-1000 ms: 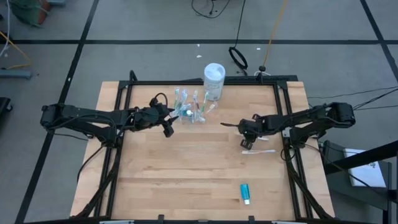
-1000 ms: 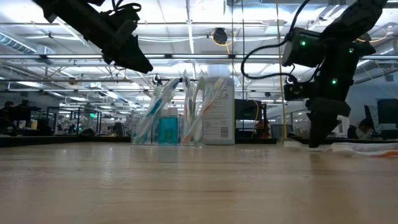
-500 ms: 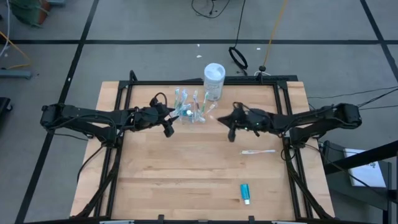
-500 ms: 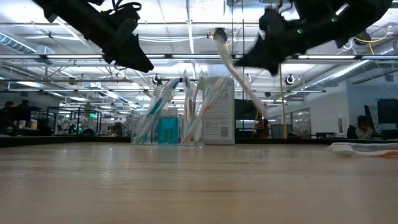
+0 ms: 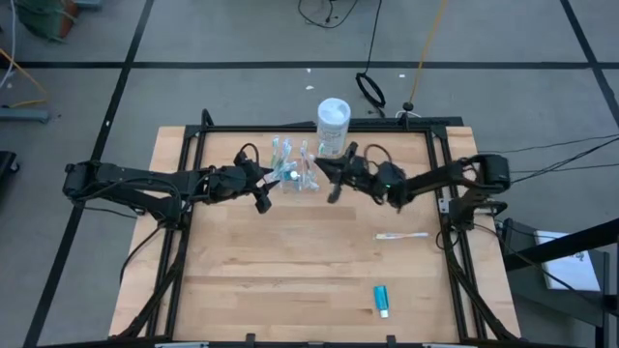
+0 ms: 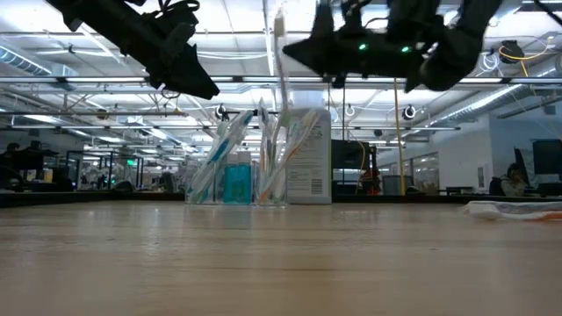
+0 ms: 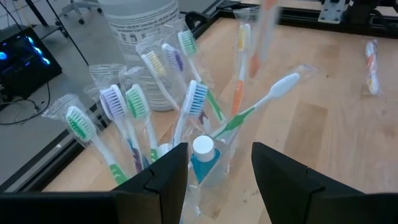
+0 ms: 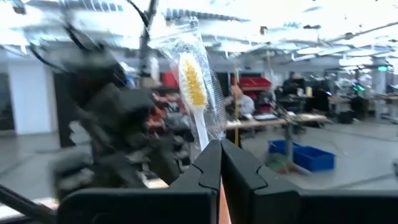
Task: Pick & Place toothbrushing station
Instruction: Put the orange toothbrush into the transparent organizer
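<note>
The toothbrushing station (image 5: 295,175), a clear holder full of wrapped toothbrushes and a blue tube, stands on its base at the table's far middle (image 6: 263,189). My left gripper (image 5: 269,180) hovers open just left of it and above it (image 6: 198,88); its fingers (image 7: 217,155) frame the station without touching. My right gripper (image 5: 327,174) is over the station's right side (image 6: 297,54), shut on a wrapped toothbrush (image 6: 282,61) with yellow bristles (image 8: 191,79). My right gripper pinches the wrapped toothbrush's handle (image 8: 214,138) between its two fingers. The fingers come level from the table's right side and lie across the handle. The toothbrush stands nearly upright, head up, lifted clear, its lower end (image 6: 286,98) just above the station's brushes.
A white lidded tub (image 5: 333,124) stands right behind the station. Another wrapped toothbrush (image 5: 401,235) lies on the table at the right, and a blue toothpaste tube (image 5: 382,301) lies near the front edge. Black frame rails run along the table's sides.
My right gripper has risen from the table beside the lying toothbrush and gone toward the left and far edges to the station, carrying its toothbrush. The toothbrush has turned from level to nearly upright.
</note>
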Available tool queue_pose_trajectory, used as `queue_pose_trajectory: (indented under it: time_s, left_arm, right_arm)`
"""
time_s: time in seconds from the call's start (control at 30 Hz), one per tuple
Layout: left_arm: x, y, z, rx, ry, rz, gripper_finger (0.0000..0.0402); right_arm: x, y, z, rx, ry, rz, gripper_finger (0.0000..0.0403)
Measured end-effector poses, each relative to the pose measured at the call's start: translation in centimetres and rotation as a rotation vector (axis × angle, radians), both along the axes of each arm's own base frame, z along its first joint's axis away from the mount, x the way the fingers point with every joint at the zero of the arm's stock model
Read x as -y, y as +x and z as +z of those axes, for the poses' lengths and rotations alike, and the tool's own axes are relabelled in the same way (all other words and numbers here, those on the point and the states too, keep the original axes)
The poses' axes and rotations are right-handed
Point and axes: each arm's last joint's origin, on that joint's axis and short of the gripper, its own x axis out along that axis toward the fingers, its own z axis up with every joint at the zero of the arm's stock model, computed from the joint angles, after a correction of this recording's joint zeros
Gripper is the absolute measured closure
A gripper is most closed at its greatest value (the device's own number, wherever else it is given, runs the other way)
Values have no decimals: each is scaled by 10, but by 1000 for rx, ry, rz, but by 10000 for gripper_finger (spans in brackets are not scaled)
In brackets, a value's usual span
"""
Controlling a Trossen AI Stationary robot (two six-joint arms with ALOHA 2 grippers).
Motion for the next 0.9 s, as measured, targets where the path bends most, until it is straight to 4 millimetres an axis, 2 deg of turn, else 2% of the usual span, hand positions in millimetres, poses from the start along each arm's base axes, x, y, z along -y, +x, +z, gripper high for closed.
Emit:
queue_pose_trajectory:
  time_s: [0.17,0.3,0.6,0.9]
  left_arm:
    - [0,0,0,1,0,0,218]
    - [0,0,0,0,0,-1,218]
    - [0,0,0,-13,20,-14,218]
    - [0,0,0,-13,19,-14,218]
  right_arm:
    - [23,29,-11,-65,15,-103,403]
    - [34,41,-27,-145,47,-149,403]
    - [29,42,-49,-259,132,-173,403]
    - [20,42,-52,-324,74,-207,403]
